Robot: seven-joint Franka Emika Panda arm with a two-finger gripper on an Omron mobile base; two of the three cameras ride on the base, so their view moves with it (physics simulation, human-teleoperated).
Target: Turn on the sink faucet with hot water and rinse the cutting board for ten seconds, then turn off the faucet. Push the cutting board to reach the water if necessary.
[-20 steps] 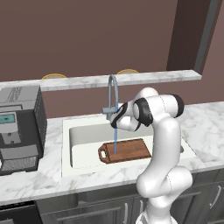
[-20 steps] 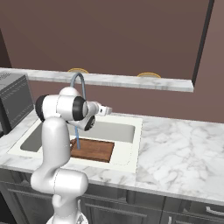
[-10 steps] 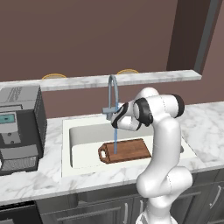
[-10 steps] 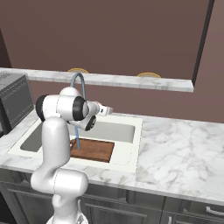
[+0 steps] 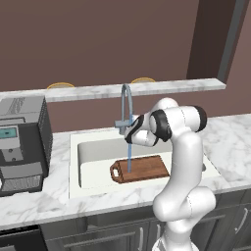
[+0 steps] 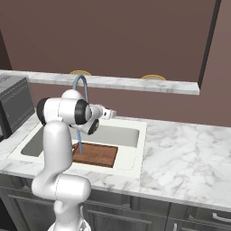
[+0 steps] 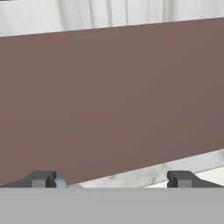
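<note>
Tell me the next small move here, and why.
Probably hold still by the faucet and let the rinse run. Water is already falling onto the board in the sink, so no push is needed. The gripper, jaws open, waits near the lever to shut it off afterwards.

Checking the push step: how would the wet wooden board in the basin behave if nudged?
The flat reddish-brown wooden cutting board looks rigid, so it should slide whole. The thin blue water stream wets it, so probably slippery. Lying flat, tipping seems unlikely.
</note>
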